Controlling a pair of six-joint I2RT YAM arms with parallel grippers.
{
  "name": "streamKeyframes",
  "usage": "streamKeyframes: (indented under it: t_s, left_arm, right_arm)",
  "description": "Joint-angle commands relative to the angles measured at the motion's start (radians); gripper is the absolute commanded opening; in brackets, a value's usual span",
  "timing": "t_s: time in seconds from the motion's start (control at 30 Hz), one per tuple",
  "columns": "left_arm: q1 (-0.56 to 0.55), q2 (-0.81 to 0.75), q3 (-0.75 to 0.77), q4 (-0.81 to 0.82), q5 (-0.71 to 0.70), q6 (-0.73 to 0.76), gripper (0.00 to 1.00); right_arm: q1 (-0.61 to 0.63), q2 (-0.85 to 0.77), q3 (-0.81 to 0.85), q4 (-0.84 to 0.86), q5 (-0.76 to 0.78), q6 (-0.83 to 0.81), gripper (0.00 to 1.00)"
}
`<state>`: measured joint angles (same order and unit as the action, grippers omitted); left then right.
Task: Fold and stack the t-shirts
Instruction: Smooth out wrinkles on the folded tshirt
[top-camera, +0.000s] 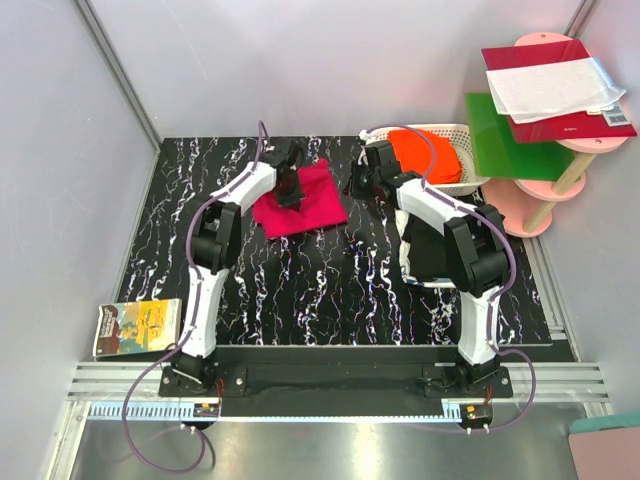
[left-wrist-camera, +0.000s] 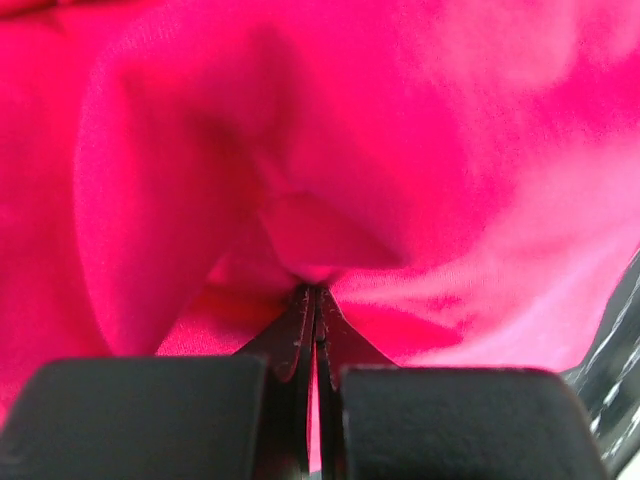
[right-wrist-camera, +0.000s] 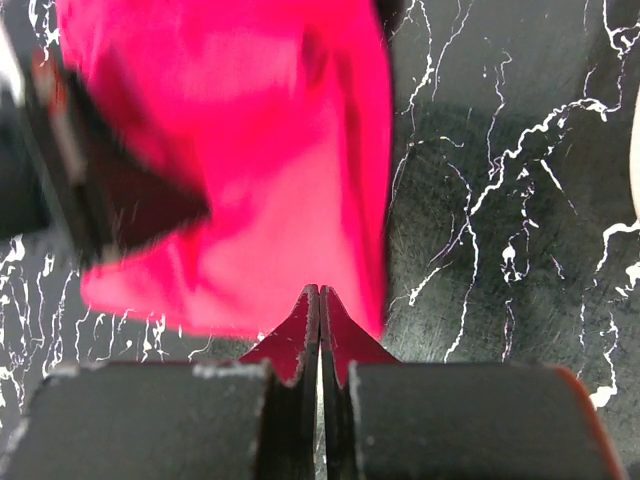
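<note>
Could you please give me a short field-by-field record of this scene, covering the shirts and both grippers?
surface: black marbled table
pink t-shirt: folded, lying at the far middle of the table
orange t-shirt: bunched in the white basket at the far right
left gripper: shut, pinching a pucker of the pink t-shirt
right gripper: shut, holding nothing, beside the pink t-shirt
stack: already begun
</note>
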<state>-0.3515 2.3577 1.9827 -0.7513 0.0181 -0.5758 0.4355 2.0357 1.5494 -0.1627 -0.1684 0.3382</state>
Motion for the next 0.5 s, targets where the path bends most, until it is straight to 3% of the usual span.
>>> streamKeyframes:
  t_s: [0.0, 0.3, 0.4, 0.47]
  left_arm:
    - [-0.091, -0.126, -0.23, -0.132, 0.03, -0.005, 0.0]
    - [-0.263, -0.457, -0.721, -0.003, 0.007, -0.128, 0.0]
    - [-0.302, -0.57, -0.795, 0.026, -0.045, -0.153, 0.0]
    - [-0.319, -0.665, -0.805, 0.029, -0.081, -0.147, 0.16]
  right_arm:
    - [-0.001, -0.063, -0.017, 0.015, 0.029, -0.019, 0.0]
    - [-0.003, -0.112, -0.08, 0.015, -0.009, -0.007, 0.0]
    - [-0.001, -0.141, -0.103, 0.015, -0.029, -0.004, 0.0]
    - [-0.001, -0.164, -0.13, 0.014, -0.033, -0.007, 0.02]
